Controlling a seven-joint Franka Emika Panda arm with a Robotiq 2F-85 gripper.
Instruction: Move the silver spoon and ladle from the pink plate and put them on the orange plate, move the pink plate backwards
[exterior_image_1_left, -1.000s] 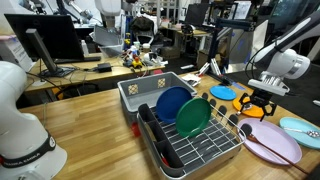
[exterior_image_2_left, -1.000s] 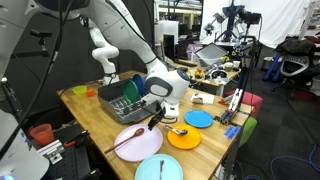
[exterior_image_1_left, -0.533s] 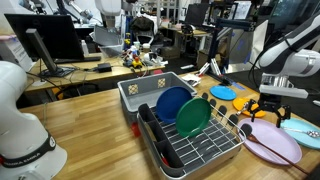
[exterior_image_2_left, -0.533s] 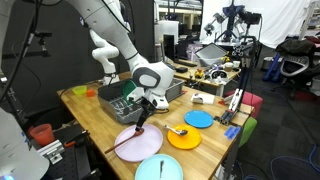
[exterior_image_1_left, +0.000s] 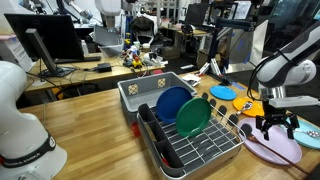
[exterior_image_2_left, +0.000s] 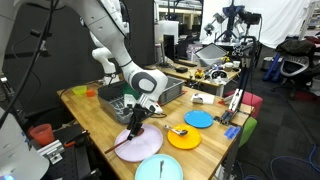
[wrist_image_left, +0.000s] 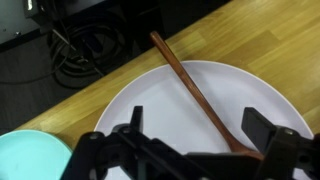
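Observation:
The pink plate (exterior_image_1_left: 288, 152) (exterior_image_2_left: 142, 150) (wrist_image_left: 210, 95) lies at the table's near edge. The ladle (wrist_image_left: 183, 72) lies across it, its thin handle (exterior_image_2_left: 124, 144) pointing off the rim; it looks reddish-brown in the wrist view, and its bowl is hidden under my fingers. My gripper (exterior_image_1_left: 277, 128) (exterior_image_2_left: 133, 127) (wrist_image_left: 197, 125) hangs open just above the plate, one finger on each side of the ladle's lower handle. The silver spoon (exterior_image_2_left: 178, 130) lies on the orange plate (exterior_image_2_left: 186, 139) (exterior_image_1_left: 249, 107).
A dish rack (exterior_image_1_left: 200, 150) holds a dark blue and a green plate, with a grey bin (exterior_image_1_left: 148, 92) behind it. A blue plate (exterior_image_1_left: 222, 92) (exterior_image_2_left: 199, 119) and a light-blue plate (exterior_image_1_left: 306, 136) (exterior_image_2_left: 160, 168) (wrist_image_left: 30, 155) lie nearby. Cables (wrist_image_left: 90, 50) hang beyond the table edge.
My gripper has moved from over the pink plate's edge, beside the orange plate, across the pink plate and over the ladle. The spoon stays on the orange plate.

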